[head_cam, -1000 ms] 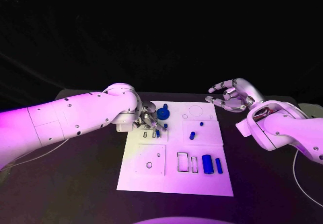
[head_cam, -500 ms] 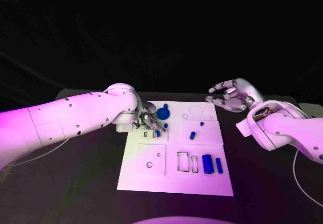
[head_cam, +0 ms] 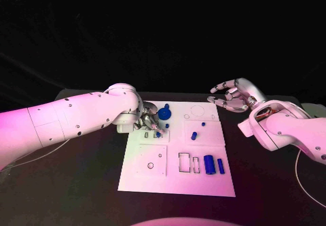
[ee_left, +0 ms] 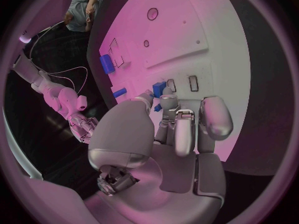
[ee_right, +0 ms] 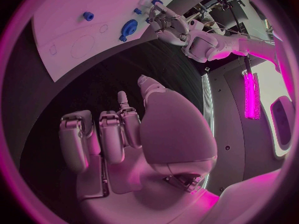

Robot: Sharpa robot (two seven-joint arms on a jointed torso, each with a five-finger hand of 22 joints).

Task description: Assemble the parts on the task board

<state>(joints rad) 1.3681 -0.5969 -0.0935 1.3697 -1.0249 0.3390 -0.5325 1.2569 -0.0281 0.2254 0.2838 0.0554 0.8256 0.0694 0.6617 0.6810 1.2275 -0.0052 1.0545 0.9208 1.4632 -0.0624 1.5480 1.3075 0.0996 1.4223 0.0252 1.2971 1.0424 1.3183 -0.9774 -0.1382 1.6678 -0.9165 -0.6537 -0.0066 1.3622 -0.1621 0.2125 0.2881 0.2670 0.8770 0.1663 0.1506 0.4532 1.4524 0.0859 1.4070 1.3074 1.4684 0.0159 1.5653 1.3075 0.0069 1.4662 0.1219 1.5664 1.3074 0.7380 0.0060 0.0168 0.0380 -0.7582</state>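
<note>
Two white arms reach over the black tabletop. At its centre lies the task board. Toward 10 o'clock, the left robot hand reaches for a small blue part. At 2 o'clock, off the board, the right robot hand hovers, fingers loosely curled, holding nothing.

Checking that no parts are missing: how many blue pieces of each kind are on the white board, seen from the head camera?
Round blue disc: 1
Long blue cylinders: 2
Small blue pegs: 5, one by the left hand
Total: 8
</note>
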